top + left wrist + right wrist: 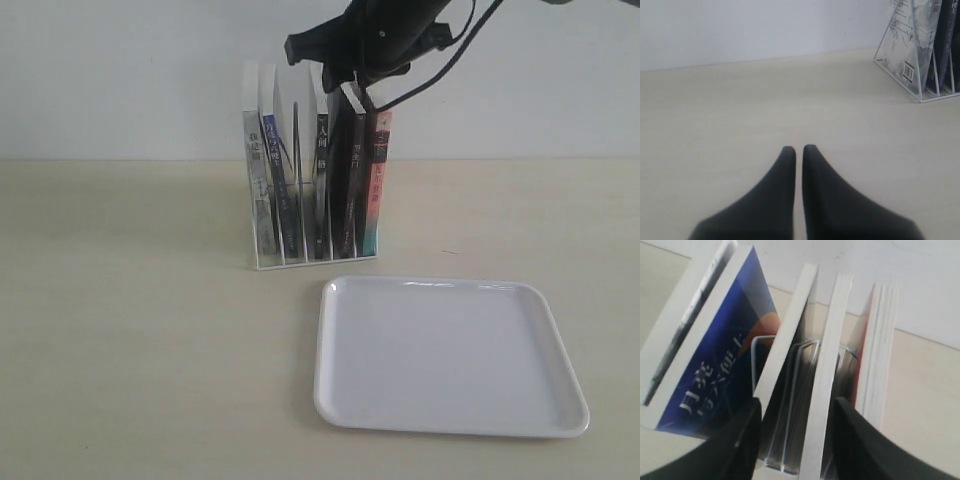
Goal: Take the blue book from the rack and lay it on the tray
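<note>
The white wire rack (262,264) stands on the table and holds several upright books. The blue book (280,190) is second from the left, showing its dark blue spine. In the right wrist view its blue cover (735,355) with the orange crescent and white title leans left of the fingers. My right gripper (350,85) hovers at the top of the rack, open (797,440). Its jaws straddle the page edges of the two black-spined books (825,390), not the blue one. My left gripper (799,150) is shut on nothing, low over bare table. The white tray (450,355) lies in front of the rack.
A grey-spined book (258,180) fills the leftmost slot and a red-and-teal-spined book (376,180) the rightmost. The left wrist view catches the rack's corner (897,81) off to one side. A plain wall stands close behind the rack.
</note>
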Tool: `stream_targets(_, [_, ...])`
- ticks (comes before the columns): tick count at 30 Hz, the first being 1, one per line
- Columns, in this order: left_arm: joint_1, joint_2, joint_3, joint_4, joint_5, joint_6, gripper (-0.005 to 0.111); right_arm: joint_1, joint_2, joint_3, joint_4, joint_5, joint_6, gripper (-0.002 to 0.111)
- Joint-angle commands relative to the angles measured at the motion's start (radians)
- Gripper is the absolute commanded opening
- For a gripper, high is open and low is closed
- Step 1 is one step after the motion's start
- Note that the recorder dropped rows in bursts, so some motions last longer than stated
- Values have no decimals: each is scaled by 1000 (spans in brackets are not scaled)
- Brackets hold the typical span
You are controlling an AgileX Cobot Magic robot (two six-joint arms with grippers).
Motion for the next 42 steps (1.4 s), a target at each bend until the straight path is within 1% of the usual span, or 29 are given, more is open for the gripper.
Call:
stream_targets(1, [2,-3,-3,-2,-16,4,5,2,-80,-6,10,21,-7,43])
stream_targets(3, [2,-3,-3,-2,-16,4,5,2,-96,-6,5,47,-7,43])
stream_targets(5, [2,-3,-3,-2,-16,4,5,0,-104,-6,-46,86,-2,43])
stream_targets(11, [2,-3,-3,-2,-16,4,5,0,-104,-6,-173,204,102,43])
stream_targets(17, [2,-3,-3,-2,-16,4,5,0,-102,-6,-259,216,151,43])
stream_targets(26, [2,-3,-3,-2,-16,4,5,0,-55,-6,-256,162,147,43])
stream_targets(33, [2,-3,-3,-2,-16,4,5,0,-51,-6,-201,116,139,43])
stream_targets(42, [2,-3,-3,-2,-16,4,5,0,-31,-6,-187,108,122,43])
